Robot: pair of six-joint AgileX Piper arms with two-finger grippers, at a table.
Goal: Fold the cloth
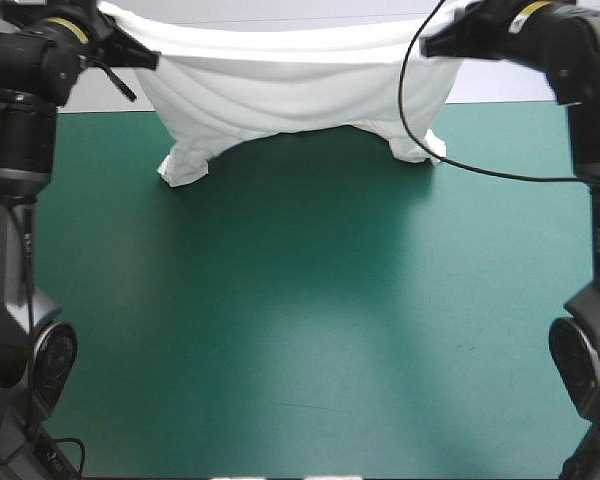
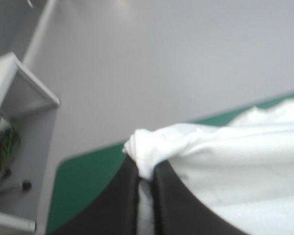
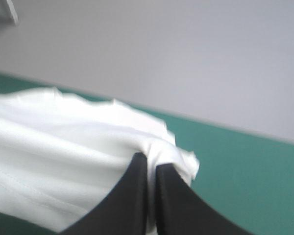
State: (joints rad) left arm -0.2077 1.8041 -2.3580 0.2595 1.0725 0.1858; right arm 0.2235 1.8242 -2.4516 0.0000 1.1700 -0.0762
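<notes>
- High view: The T-shirt (image 1: 290, 90) hangs as a sagging white sheet between the left hand (image 1: 140, 57) and the right hand (image 1: 432, 42), raised over the far part of the teal-green counter (image 1: 300, 330). Its two lowest bunches touch the counter near the far edge, and the hem between them arches above the surface. The deep drape folds suggest a light, limp cloth with no stiffness of its own.
- Left wrist view: The left hand (image 2: 146, 169) is all but closed, with its black fingers (image 2: 120, 196) pinching a bunched corner of the T-shirt (image 2: 235, 161). A small tuft stands just past the tips. The rest of the cloth spreads away beside the hand, with the counter (image 2: 83, 176) beyond it.
- Right wrist view: The right hand (image 3: 151, 164) is likewise nearly shut on the opposite gathered corner of the T-shirt (image 3: 63, 156). The cloth runs off to one side over the counter (image 3: 245, 186).
- Assessment: Both grips are narrow pinches on thin fabric, so a sharp sideways tug could pull the cloth free. Holding the upper corners wide apart, as now, appears the soundest purchase, since it keeps the top edge taut. Anywhere nearer the middle the cloth would likely collapse into a heap.
</notes>
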